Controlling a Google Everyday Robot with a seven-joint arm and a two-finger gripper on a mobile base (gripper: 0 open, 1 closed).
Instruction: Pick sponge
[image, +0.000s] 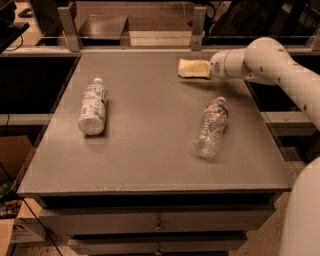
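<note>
My gripper (193, 68) hovers at the far right of the grey table (150, 160), low over its surface. The pale yellow sponge lies just left of the white wrist (227, 64). The sponge is in plain view on the table at the gripper's tip, and the fingers are still open.
A clear plastic bottle (210, 127) lies on its side right of centre, just in front of the gripper. A white-labelled bottle (93, 106) lies on the left. A metal rail with posts (198, 22) runs along the back edge. A white robot part (305, 215) fills the lower right corner.
</note>
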